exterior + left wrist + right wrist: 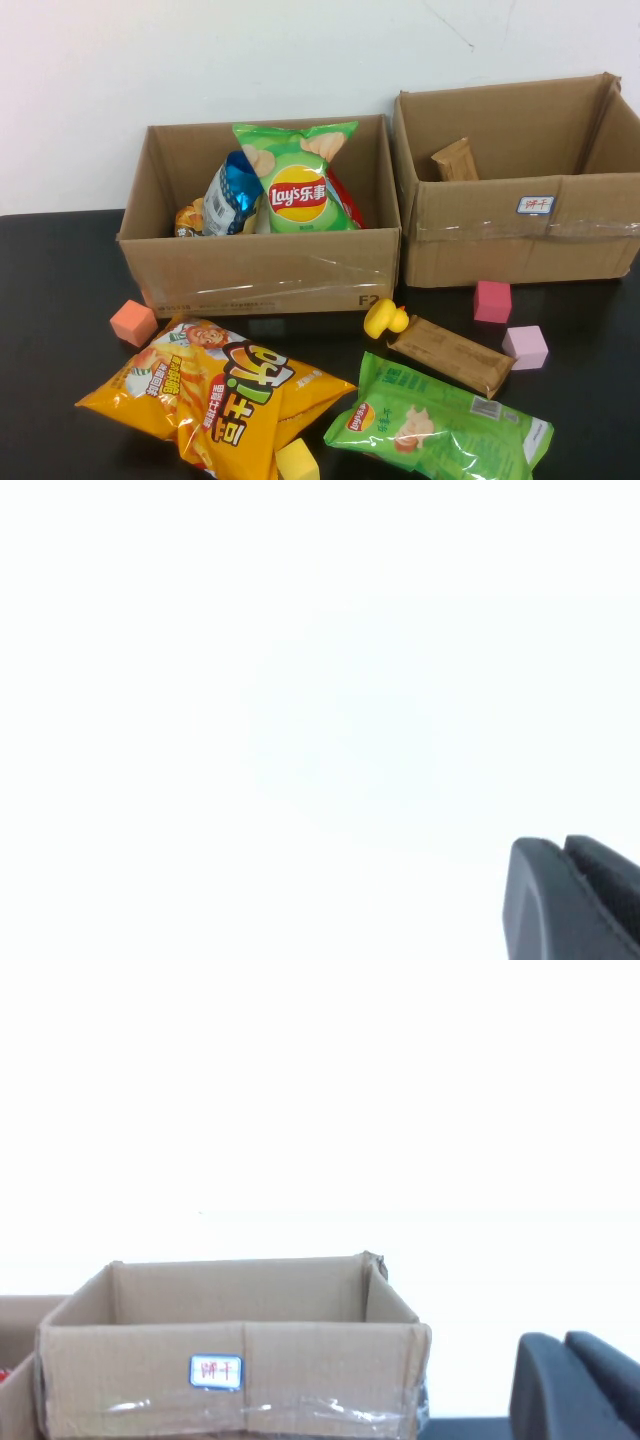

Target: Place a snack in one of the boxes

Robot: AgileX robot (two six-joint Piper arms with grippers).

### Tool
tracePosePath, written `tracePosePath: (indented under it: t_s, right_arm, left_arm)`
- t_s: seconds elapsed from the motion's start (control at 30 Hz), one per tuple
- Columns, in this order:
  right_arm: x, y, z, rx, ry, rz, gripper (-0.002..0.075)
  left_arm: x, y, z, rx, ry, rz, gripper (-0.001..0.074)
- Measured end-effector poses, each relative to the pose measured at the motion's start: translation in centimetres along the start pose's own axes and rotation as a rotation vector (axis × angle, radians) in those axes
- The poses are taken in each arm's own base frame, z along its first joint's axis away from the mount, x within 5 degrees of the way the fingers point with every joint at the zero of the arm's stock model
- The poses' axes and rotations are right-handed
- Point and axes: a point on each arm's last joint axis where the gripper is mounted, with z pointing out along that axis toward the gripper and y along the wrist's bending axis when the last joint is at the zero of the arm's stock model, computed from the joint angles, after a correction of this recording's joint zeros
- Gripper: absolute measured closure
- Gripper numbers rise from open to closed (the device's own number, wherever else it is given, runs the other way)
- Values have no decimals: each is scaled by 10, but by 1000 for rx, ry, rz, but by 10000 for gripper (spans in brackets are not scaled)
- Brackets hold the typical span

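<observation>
Both boxes [260,260] sit mid-frame; right hand [580,1385] and left hand [575,895], pressed together, hang apart from them.

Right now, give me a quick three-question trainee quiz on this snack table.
1. True or false: the brown cardboard box with the white label is on the robot's right.
2. Which loose snack lies nearest the yellow rubber duck? A) orange chip bag B) brown wrapped bar C) green chip bag on the table
3. Fill in: the left gripper and right gripper, both parked off the table, are ____.

Key: 1 true; 2 B; 3 shut.
</observation>
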Motion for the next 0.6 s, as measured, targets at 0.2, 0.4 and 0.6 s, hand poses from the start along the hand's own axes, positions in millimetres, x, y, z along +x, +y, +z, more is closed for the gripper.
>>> tracePosePath:
  t_s: [0.2, 0.4, 0.6]
  right_arm:
    - [-7, 0, 0, 2, -72, 56, 727]
    - [-12, -2, -1, 16, -122, 167, 727]
    - [-66, -1, -1, -3, -114, 272, 727]
  left_arm:
    - [-7, 1, 0, -9, -78, -3, 736]
    - [-4, -2, 3, 20, 22, 17, 736]
    - [-53, -8, 29, 67, 443, 24, 736]
